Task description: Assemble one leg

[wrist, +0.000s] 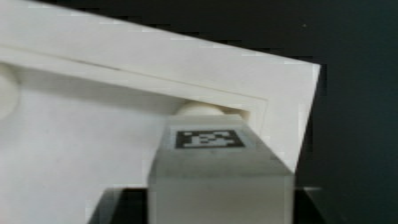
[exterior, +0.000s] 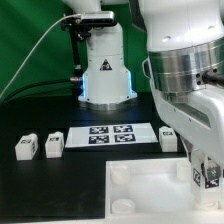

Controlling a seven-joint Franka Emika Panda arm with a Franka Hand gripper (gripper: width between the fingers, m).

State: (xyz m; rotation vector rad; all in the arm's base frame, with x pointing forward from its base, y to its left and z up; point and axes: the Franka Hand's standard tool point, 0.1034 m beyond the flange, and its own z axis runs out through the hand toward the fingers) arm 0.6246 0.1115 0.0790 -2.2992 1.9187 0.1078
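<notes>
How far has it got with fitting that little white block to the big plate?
Done: one leg sits in the gripper, apparently clamped. In hand: it is held at the white plate's corner, by a round socket. Left: seating it there; whether it has entered, I cannot tell. Three more legs lie loose on the table.

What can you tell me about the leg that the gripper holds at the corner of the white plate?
The leg is a small white block, plastic by its look, with a black-and-white square tag on the face toward the wrist camera. The gripper is shut on it and holds it about upright over the plate, at the corner on the exterior view's right. Its far end meets a round socket there; whether it is seated cannot be told.
</notes>
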